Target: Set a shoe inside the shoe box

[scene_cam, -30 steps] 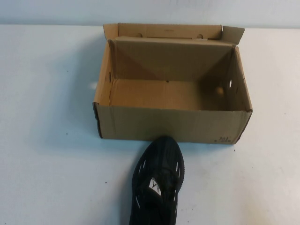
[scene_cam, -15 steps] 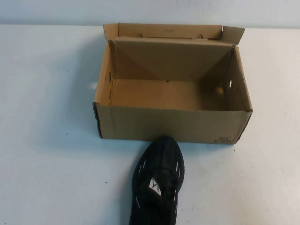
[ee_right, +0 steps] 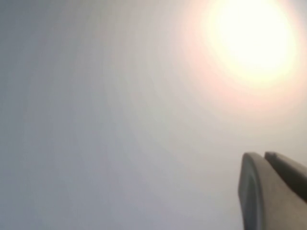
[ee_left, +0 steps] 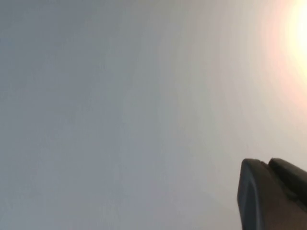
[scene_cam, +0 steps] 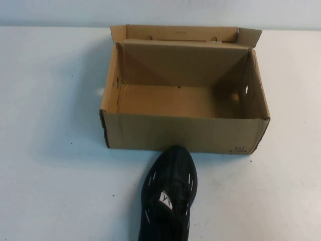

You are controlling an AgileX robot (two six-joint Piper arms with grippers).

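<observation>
high view: pale table (scene_cam: 50, 150), grippers closed, perhaps facing blank surface.

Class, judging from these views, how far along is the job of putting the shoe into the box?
Done: nothing yet. The black mesh sneaker lies on the white table, toe at the open brown cardboard box's near wall. In hand: nothing; the left pincer and right pincer are shut, seen only in their wrist views. Left: grasp, lift, place inside.
</observation>
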